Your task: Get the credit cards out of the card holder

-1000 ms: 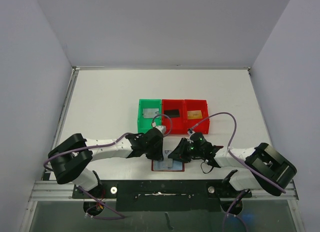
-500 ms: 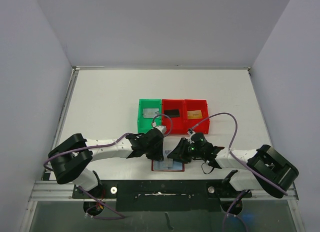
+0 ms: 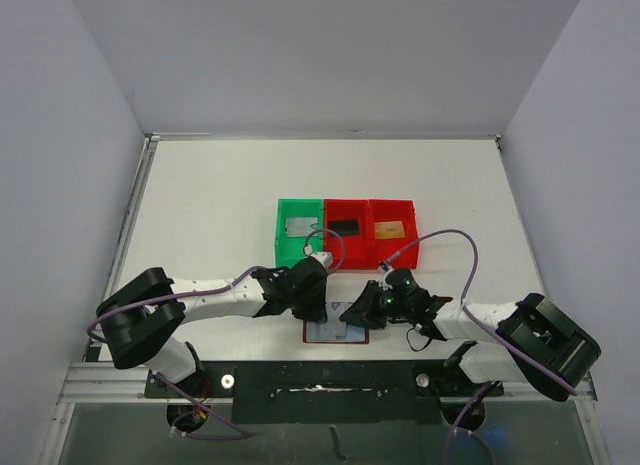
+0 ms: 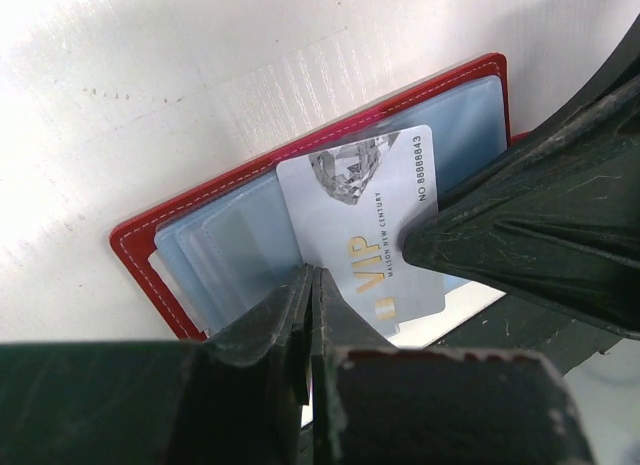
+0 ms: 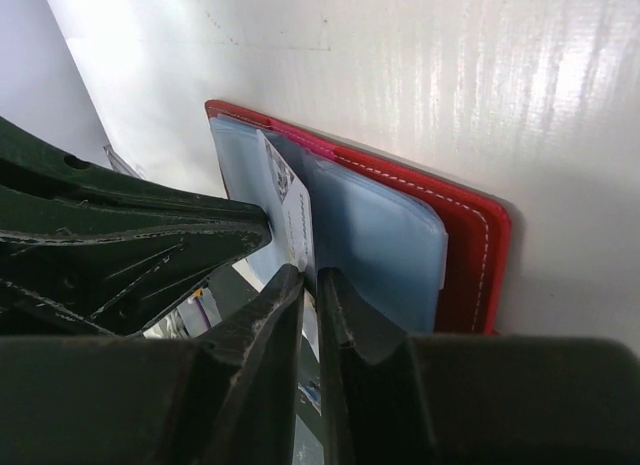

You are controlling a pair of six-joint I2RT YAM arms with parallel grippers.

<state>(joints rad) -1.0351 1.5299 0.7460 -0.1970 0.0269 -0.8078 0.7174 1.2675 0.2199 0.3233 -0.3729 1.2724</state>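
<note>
The card holder (image 3: 336, 333) lies open near the table's front edge, dark red with pale blue pockets (image 4: 225, 247) (image 5: 400, 247). A silver credit card (image 4: 365, 220) marked VIP sticks partly out of a pocket; the right wrist view shows it almost edge-on (image 5: 291, 207). My right gripper (image 5: 311, 276) (image 3: 352, 313) is closing on that card's edge, its fingers (image 4: 520, 225) meeting the card from the right. My left gripper (image 4: 312, 281) (image 3: 318, 303) is shut with nothing in it, its tips down on the holder's pockets beside the card.
Behind the holder stand a green bin (image 3: 282, 243) with a silver card (image 3: 299, 227), a red bin (image 3: 345, 243) with a black card (image 3: 345, 226), and another red bin (image 3: 414, 243) with a gold card (image 3: 389, 228). The table's front rail runs just below the holder.
My right gripper's jaws closed a little around the card's edge, and the right arm shifted slightly right and toward the front. The left arm stayed put.
</note>
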